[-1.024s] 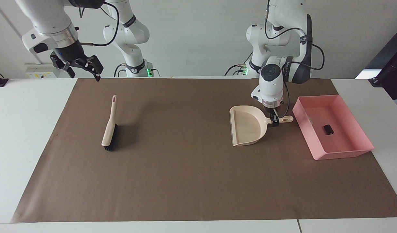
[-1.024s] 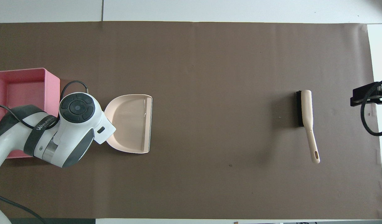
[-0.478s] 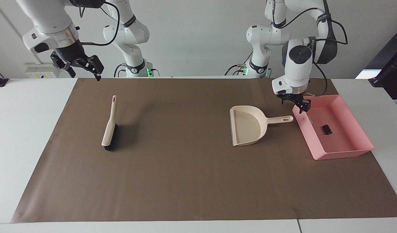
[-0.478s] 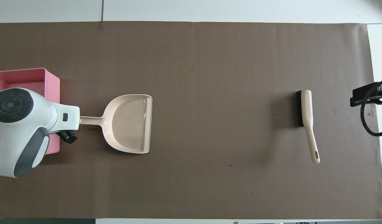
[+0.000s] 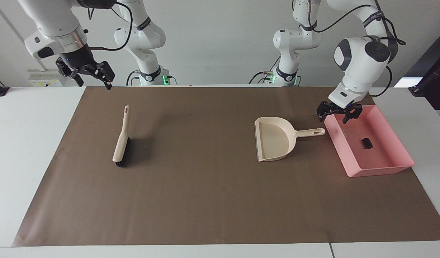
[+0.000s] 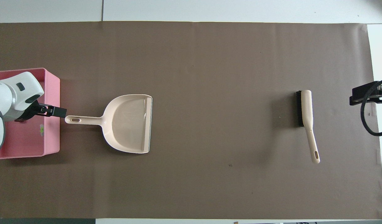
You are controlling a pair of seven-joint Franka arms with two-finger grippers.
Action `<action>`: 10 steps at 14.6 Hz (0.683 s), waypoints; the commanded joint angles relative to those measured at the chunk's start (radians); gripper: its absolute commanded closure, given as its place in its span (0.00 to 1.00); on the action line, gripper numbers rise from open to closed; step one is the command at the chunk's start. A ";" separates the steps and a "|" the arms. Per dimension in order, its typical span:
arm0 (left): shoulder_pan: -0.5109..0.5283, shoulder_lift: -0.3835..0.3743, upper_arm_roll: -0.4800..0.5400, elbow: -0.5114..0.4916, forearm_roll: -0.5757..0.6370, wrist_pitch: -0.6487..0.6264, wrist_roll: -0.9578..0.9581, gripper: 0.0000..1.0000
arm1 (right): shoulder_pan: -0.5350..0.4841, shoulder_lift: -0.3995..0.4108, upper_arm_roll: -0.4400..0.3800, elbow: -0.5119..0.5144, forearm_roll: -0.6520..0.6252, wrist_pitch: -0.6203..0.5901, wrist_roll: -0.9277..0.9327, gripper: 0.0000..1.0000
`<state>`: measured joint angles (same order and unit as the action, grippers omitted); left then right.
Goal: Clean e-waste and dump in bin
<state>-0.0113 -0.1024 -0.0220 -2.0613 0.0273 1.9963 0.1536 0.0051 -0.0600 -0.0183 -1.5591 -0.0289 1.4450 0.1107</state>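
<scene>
Pink bin [image 5: 402,160] is seen already holding the e-waste [image 5: 366,142], the dustpan [image 5: 275,141] is set down empty beside it, the left gripper [image 5: 337,113] hangs wide and empty over its rim, the right gripper [image 5: 91,73] waits wide, and little is judged left.

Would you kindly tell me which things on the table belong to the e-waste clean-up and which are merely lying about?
Belonging to the job:
- pink bin
- small black block in the bin
- white piece with green marks in the bin
- beige dustpan
- brush

Merely lying about:
- brown mat
</scene>
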 commanded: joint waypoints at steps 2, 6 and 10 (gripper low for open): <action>0.050 0.047 -0.004 0.225 -0.043 -0.180 -0.031 0.02 | -0.030 -0.017 0.009 -0.021 0.035 0.025 -0.088 0.00; 0.065 0.087 -0.004 0.444 -0.038 -0.368 -0.035 0.02 | -0.030 -0.018 0.009 -0.021 0.037 0.015 -0.083 0.00; 0.065 0.092 -0.004 0.506 -0.033 -0.476 -0.064 0.02 | -0.027 -0.018 0.009 -0.021 0.037 0.009 -0.083 0.00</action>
<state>0.0460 -0.0455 -0.0206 -1.6119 0.0017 1.5793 0.1196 -0.0069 -0.0600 -0.0182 -1.5591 -0.0133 1.4523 0.0498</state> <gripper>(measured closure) 0.013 0.000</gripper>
